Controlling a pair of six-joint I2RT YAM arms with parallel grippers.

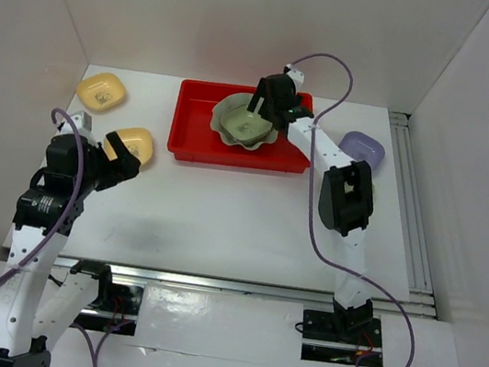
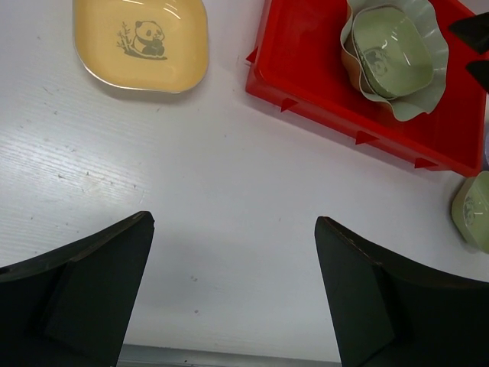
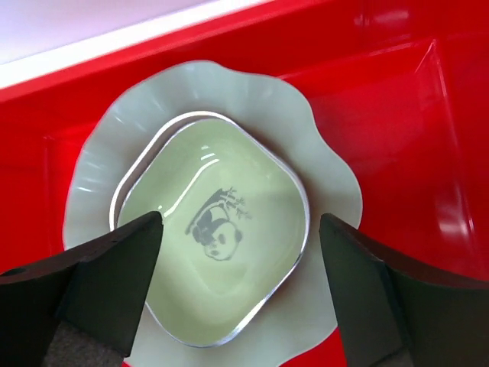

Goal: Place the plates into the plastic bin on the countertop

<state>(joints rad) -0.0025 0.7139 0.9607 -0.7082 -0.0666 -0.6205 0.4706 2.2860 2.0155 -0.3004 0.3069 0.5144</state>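
Plates are split between the shallow rectangular bright red plastic bin [image 1: 192,133] and the flat white surface [image 1: 220,217]. Directly below the right end effector [image 3: 241,222], a light green rounded-square shallow dish [image 3: 214,252] with a panda print nests inside the large pale-green scalloped-rim dish [image 3: 325,183]. Both sit inside the bin. That end effector's fingers are spread wide to either side of the small dish and pinch nothing. A lavender rounded-square dish [image 1: 362,147] lies on the surface off to its right, just outside the bin. The left end effector [image 2: 234,220] is also spread wide and empty, above bare surface. A yellow rounded-square dish [image 2: 141,42] with a panda print lies ahead of it and to its left, with the bin's corner ahead to its right. A second yellow rounded-square dish [image 1: 101,91] lies farther ahead on the left.
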